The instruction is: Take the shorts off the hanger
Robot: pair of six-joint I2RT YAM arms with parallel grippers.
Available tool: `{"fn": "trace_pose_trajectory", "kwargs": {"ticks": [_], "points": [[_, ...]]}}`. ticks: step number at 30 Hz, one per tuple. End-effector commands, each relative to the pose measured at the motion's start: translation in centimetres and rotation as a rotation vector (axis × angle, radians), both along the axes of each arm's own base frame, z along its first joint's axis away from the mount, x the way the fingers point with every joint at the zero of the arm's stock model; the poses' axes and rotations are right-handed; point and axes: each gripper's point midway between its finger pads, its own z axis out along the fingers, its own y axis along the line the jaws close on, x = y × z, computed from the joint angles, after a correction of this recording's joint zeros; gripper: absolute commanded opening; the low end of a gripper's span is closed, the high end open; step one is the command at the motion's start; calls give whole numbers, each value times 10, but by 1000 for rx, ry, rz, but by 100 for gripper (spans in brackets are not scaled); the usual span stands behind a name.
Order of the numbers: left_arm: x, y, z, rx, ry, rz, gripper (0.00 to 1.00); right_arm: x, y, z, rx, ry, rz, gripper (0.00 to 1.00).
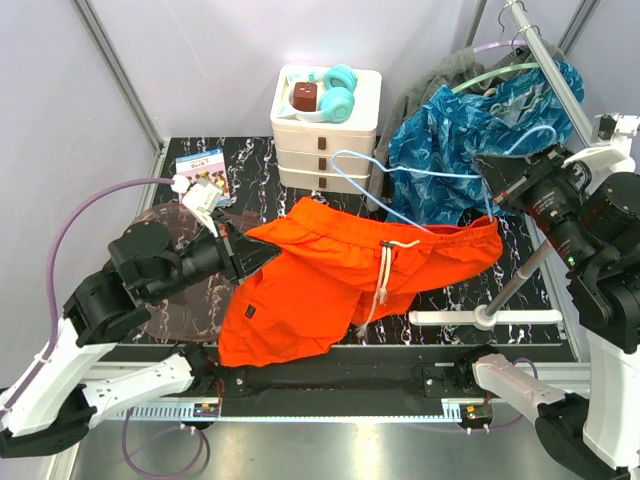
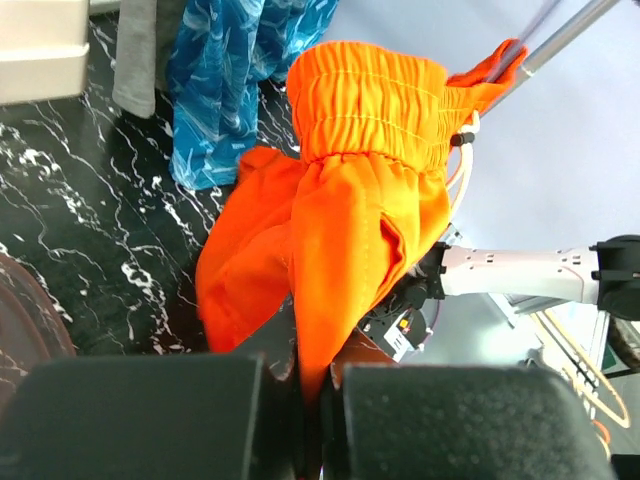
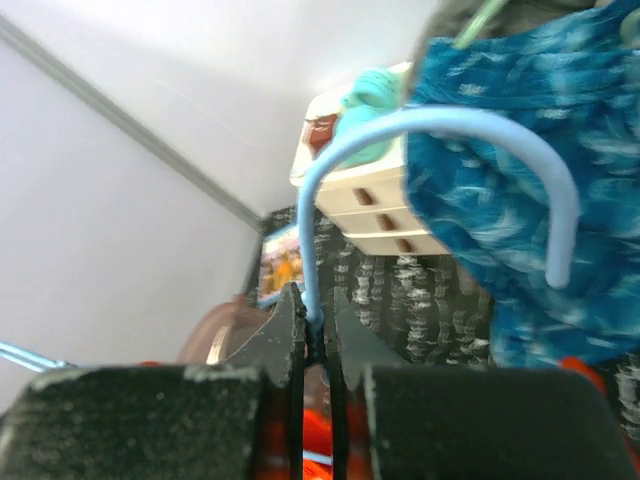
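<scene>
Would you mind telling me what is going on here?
The two arms are working the orange shorts off a light-blue hanger. The left gripper is shut on the shorts, the right gripper on the hanger's wire. The shorts lie stretched over the table between them, seemingly not yet free of the hanger. The blue patterned shorts and the grey shorts hang from the rack behind.

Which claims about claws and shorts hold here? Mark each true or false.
1. The left claw is shut on the orange shorts. True.
2. The right claw is open and empty. False: it is shut on the light blue hanger.
3. The blue patterned shorts are in the left claw. False: they hang from the rack.
4. Teal headphones sit on the white drawer unit. True.
</scene>
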Motion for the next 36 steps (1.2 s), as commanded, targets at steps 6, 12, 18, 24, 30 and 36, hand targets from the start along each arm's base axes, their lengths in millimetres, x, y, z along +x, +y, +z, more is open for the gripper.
{"fn": "trace_pose_trajectory", "kwargs": {"ticks": [6, 12, 18, 24, 30, 36], "points": [[9, -50, 20, -113, 46, -117, 0, -3, 87, 66, 351, -128, 477, 0], [29, -52, 58, -127, -13, -46, 0, -14, 85, 90, 291, -168, 493, 0], [58, 13, 111, -5, -208, 260, 0, -21, 68, 63, 221, -104, 398, 0], [57, 84, 182, 16, -420, 481, 0, -33, 62, 42, 205, -96, 382, 0], [58, 136, 192, 148, -493, 660, 0, -42, 67, 31, 184, -65, 434, 0], [59, 167, 199, 299, -544, 760, 0, -54, 80, 1, 177, 59, 520, 0]]}}
